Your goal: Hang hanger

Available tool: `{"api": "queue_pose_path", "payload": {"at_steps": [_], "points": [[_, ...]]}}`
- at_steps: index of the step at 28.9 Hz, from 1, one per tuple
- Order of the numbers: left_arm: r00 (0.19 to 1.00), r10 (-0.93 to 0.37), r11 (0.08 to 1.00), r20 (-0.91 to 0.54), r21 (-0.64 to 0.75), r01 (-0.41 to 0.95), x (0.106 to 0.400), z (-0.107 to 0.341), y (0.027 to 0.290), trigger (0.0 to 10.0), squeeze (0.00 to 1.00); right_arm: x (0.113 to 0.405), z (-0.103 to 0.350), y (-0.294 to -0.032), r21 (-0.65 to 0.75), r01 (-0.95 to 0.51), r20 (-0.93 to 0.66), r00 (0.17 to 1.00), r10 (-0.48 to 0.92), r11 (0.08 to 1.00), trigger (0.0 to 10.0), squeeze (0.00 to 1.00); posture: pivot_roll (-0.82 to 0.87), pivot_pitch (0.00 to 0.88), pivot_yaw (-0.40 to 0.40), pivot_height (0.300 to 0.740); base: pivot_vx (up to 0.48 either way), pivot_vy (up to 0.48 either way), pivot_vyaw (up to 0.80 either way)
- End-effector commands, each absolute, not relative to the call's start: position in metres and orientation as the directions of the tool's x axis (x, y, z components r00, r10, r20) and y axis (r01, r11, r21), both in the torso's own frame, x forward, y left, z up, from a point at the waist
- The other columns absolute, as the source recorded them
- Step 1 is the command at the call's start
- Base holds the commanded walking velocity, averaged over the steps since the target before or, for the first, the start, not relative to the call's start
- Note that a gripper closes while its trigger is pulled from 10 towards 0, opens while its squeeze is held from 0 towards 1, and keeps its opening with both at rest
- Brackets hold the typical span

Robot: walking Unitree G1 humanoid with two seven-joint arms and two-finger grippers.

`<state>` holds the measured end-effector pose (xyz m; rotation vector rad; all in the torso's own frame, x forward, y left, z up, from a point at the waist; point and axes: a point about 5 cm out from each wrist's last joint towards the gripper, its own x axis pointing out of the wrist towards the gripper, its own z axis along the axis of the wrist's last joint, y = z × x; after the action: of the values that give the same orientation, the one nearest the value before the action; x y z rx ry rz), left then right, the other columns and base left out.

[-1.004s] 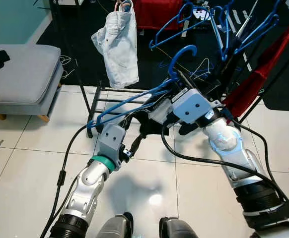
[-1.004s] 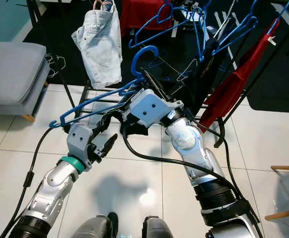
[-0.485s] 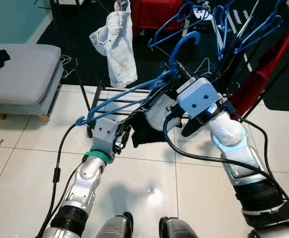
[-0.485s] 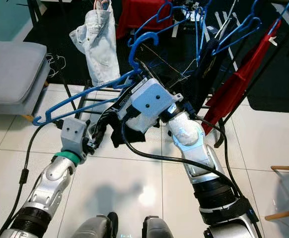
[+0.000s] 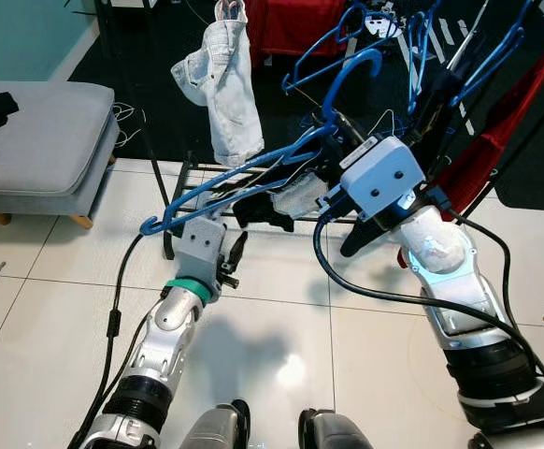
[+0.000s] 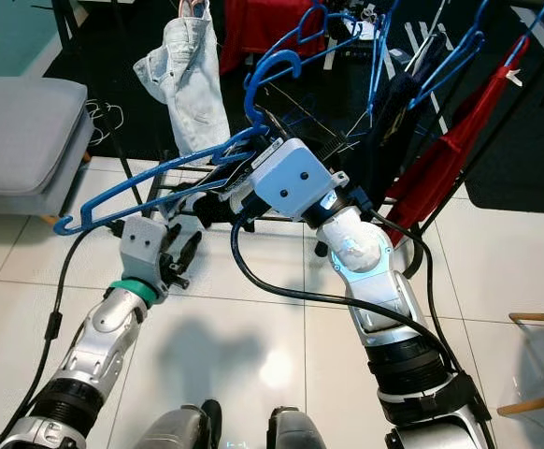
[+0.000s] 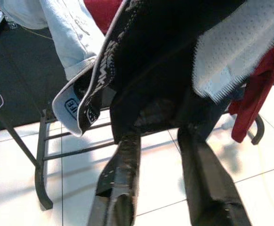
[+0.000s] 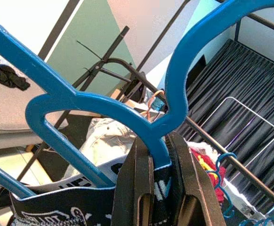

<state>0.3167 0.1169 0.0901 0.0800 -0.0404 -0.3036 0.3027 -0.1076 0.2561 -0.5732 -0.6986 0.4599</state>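
A grey cushioned bench (image 5: 38, 140) stood well to the left of the clothes rack (image 5: 183, 178). Nearer the rack, the left gripper (image 5: 231, 254) hung low in front of its base bars, its two black fingers (image 7: 120, 174) spread apart and holding nothing, their tips just below the dark garment (image 5: 263, 208). Pale denim shorts (image 5: 223, 84) hung on the rack above and behind it. The blue hanger (image 5: 253, 178) slanted across the front of the rack, its low end left of the left gripper and its hook (image 5: 351, 79) raised toward the rack's blue hangers (image 5: 412, 47). The right gripper (image 8: 158, 186) was clamped on the hanger's neck, with the dark garment's waistband caught between its fingers. Right of it, a red garment (image 5: 496, 131) hung from the rack.
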Motion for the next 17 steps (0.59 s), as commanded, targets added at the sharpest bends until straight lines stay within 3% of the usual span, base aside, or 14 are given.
{"api": "queue_pose_path", "payload": {"at_steps": [1,6,7,8,9,11,12,17], "points": [[0.952,-0.305,0.949,0.005,0.082,0.304,0.314,0.082,0.118,0.0,0.00,0.300,0.262,-0.108,-0.617,-0.202,0.482,0.666,0.569,0.760,10.0,0.00,-0.10,0.087,0.055,0.740,0.000,0.000,0.00],[0.955,-0.295,0.951,0.003,0.096,0.294,0.314,0.081,0.122,0.0,0.00,0.301,0.263,-0.108,-0.617,-0.204,0.480,0.668,0.569,0.760,10.0,0.00,-0.10,0.086,0.054,0.740,0.000,0.000,0.00],[0.959,-0.284,0.952,0.003,0.122,0.281,0.315,0.082,0.123,7.9,0.00,0.301,0.262,-0.108,-0.617,-0.205,0.479,0.668,0.570,0.760,10.0,0.00,-0.10,0.086,0.054,0.740,0.000,0.000,0.00],[0.961,-0.277,0.952,0.004,0.139,0.274,0.316,0.082,0.125,7.9,0.00,0.301,0.262,-0.108,-0.618,-0.205,0.479,0.668,0.570,0.759,10.0,0.00,-0.10,0.086,0.054,0.740,0.000,0.000,0.00],[0.967,-0.256,0.953,0.011,0.170,0.250,0.316,0.083,0.129,10.0,0.61,0.301,0.261,-0.108,-0.620,-0.205,0.475,0.670,0.570,0.757,10.0,0.00,-0.10,0.086,0.054,0.740,0.000,0.000,0.00],[0.970,-0.242,0.953,0.018,0.190,0.234,0.316,0.084,0.132,10.0,0.61,0.301,0.261,-0.108,-0.621,-0.205,0.473,0.671,0.571,0.756,10.0,0.00,-0.10,0.086,0.054,0.740,0.000,0.000,0.00],[0.970,-0.241,0.954,0.021,0.190,0.233,0.315,0.084,0.135,10.0,1.00,0.301,0.260,-0.108,-0.622,-0.205,0.471,0.672,0.571,0.756,10.0,0.00,-0.10,0.086,0.055,0.740,0.000,0.000,0.00],[0.963,-0.268,0.950,0.026,0.173,0.260,0.312,0.085,0.139,10.0,1.00,0.301,0.260,-0.108,-0.622,-0.209,0.469,0.673,0.572,0.755,10.0,0.00,-0.10,0.086,0.055,0.740,0.000,0.000,0.00]]}}
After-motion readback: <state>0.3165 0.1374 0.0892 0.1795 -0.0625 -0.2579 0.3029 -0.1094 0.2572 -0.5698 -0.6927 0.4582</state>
